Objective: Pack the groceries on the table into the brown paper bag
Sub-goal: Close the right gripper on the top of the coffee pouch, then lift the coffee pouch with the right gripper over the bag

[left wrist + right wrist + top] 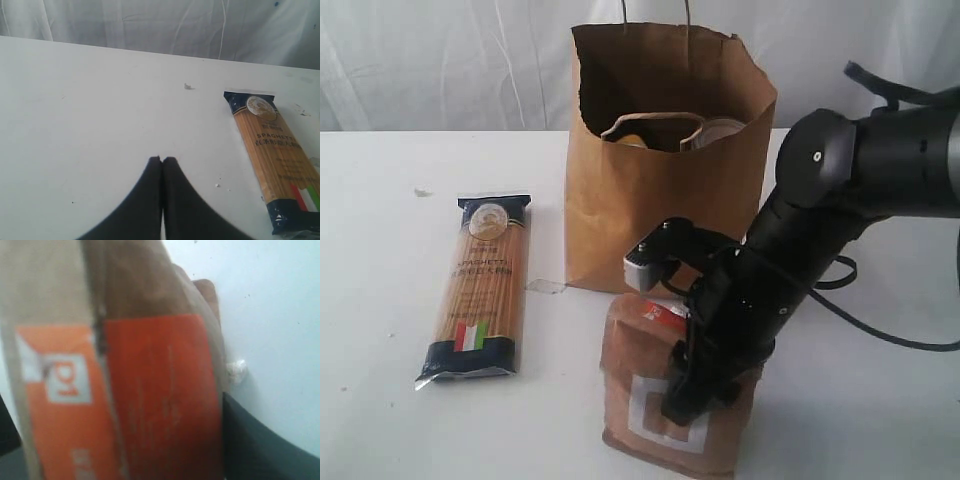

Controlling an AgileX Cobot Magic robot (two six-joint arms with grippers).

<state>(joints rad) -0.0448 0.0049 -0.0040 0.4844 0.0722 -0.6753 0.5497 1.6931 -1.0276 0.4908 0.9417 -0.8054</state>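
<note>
**Brown pouch with orange label (630, 370) about to be grasped at 6 o'clock, outside the bag**

The brown pouch with orange label stands upright on the table (380, 230) at 6 o'clock in the exterior view, just in front of the brown paper bag (620, 220) and apart from it. The right gripper (698, 385) reaches in from 3 o'clock and comes down over the pouch's top. Its jaws straddle the pouch, and one dark finger lies down the front face beside the white square on the label. In the right wrist view the pouch (150, 390) fills the space between the jaws and a dark finger (260, 445) sits beside it, and the gripper is still closing on the pouch. The pouch's base rests on the tabletop.

The brown paper bag stands upright at 12 o'clock with its mouth open and its rim creased. One loop handle is folded down inside it. A rounded top (722, 130) shows just below the rim, too shadowed to name.

The spaghetti packet (480, 290) lies flat at 9 o'clock, well apart from the bag, with its dark ends pointing toward 12 and 6.

The left gripper (161, 161) is clenched, its fingertips pressed together over bare table, with the spaghetti packet (280, 155) lying near it.
</note>
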